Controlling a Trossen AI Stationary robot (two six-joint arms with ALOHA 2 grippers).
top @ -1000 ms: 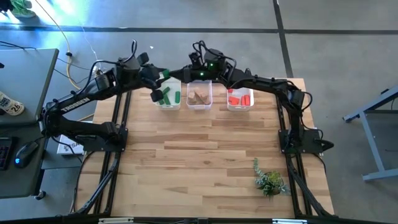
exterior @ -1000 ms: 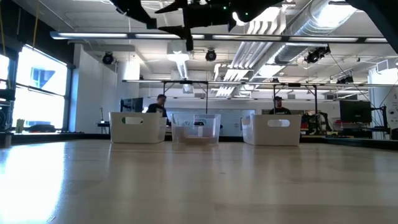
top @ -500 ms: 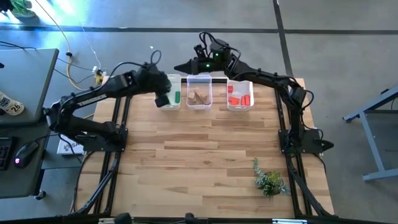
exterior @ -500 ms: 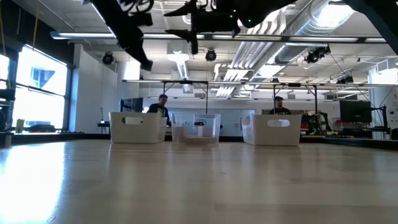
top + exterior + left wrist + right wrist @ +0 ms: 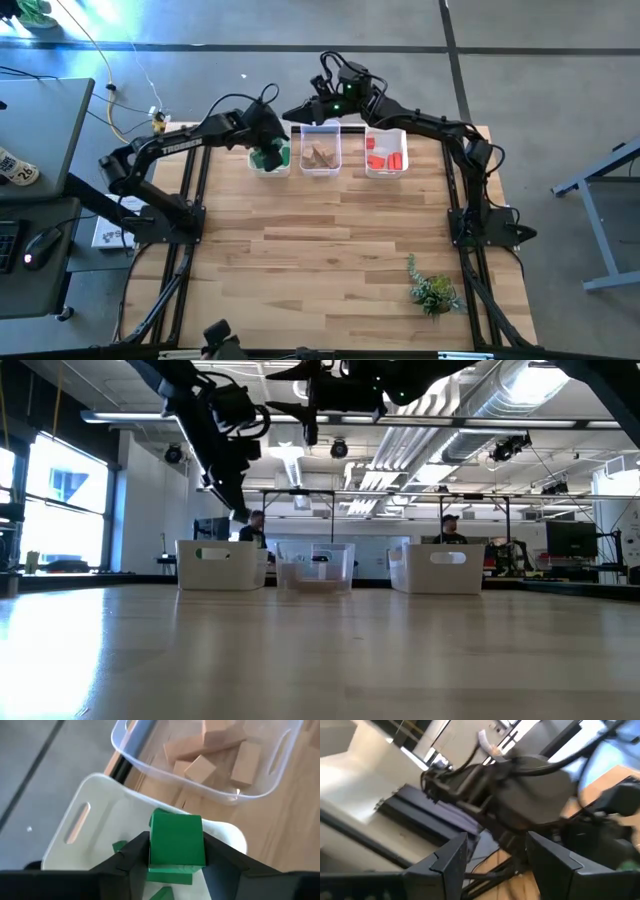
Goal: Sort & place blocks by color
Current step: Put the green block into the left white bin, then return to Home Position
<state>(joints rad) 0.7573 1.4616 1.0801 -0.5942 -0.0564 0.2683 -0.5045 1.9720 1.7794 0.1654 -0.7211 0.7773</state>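
Green block (image 5: 176,843) sits clamped between the left gripper's (image 5: 175,862) fingers, directly over the white bin (image 5: 95,827), where more green pieces (image 5: 119,846) lie. Just beside it, the clear bin (image 5: 150,767) holds tan blocks (image 5: 200,768); the far bin (image 5: 386,170) holds red ones (image 5: 378,158). Right gripper (image 5: 292,108) hovers beyond the bins, jaws parted, empty. A plant sprig (image 5: 432,289) lies well apart.

1. High view: even, bright overhead light; arms throw only soft, short shadows on the counter (image 5: 330,240). Blue-white glare patch on the floor at upper left.
2. Low view: backlit; window (image 5: 60,490) at left blown out, sheen across the counter, arms overhead near silhouette.
3. Left wrist view: well lit, green block (image 5: 176,842) sharp, edges soft.
4. Right wrist view: heavy motion blur, background overexposed.
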